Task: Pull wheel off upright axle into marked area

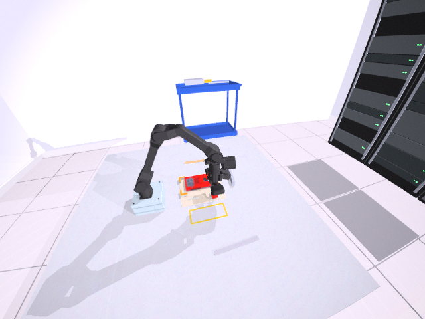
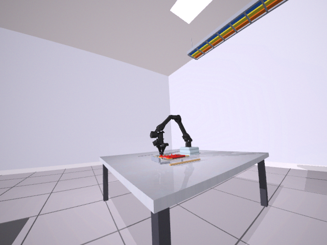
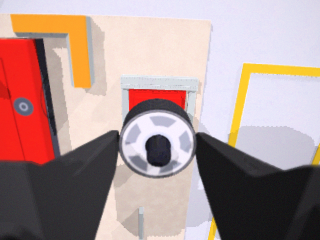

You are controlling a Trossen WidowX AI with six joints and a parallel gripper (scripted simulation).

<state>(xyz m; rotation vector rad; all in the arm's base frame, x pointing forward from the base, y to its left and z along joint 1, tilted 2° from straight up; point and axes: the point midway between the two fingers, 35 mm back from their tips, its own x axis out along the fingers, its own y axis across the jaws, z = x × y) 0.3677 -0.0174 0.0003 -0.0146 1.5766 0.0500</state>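
Note:
The wheel (image 3: 135, 135), with a black tyre and a pale spoked face, shows in the wrist view. My gripper (image 3: 157, 139) (image 1: 214, 194) (image 2: 161, 153) points down and is shut on the wheel, one finger on each side. A black round shape (image 3: 158, 151) fills the wheel's centre. The red block (image 3: 157, 95) in a grey frame shows behind the wheel; the wheel hides the lower axle, and I cannot tell how high the wheel sits on it. The marked area's yellow outline (image 3: 240, 102) (image 1: 209, 219) lies on the table beside the beige board.
The beige board (image 3: 150, 45) (image 1: 186, 203) carries a red body (image 3: 12, 135) (image 1: 197, 181) and an orange corner bracket (image 3: 50, 24). A wooden strip (image 1: 194, 162) (image 2: 184, 162) lies behind the board in the top view. A pale strip (image 1: 236, 244) lies beyond the marked area.

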